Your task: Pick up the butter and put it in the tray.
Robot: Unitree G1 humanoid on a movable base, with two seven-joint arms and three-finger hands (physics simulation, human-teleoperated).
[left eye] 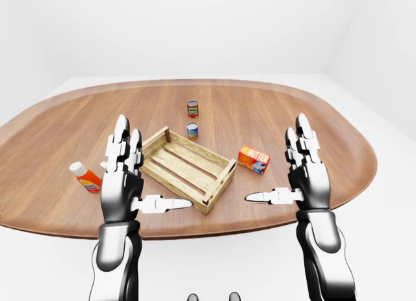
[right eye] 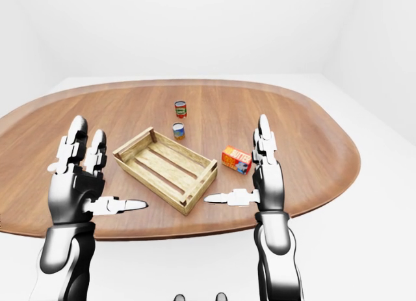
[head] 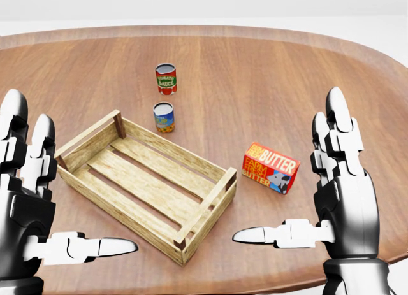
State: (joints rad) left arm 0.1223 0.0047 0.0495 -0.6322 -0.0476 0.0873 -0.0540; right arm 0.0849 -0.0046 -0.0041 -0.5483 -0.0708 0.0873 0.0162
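The butter (head: 271, 167) is a red and orange box lying flat on the wooden table, right of centre in the head view. To its left sits the tray (head: 207, 209), an empty slatted wooden crate set at an angle. My right hand (head: 287, 196) is raised just right of and below the butter, fingers spread, thumb pointing left, holding nothing. Below the tray's left corner my left hand (head: 67, 199) is open too, its thumb pointing right. Neither hand touches anything.
Two cans stand above the tray: a red tomato sauce can (head: 166, 78) and a blue one (head: 164, 116) nearer the tray. A red ketchup bottle (left eye: 86, 177) lies left of my left hand. The oval table's edge (left eye: 364, 184) curves round on the right.
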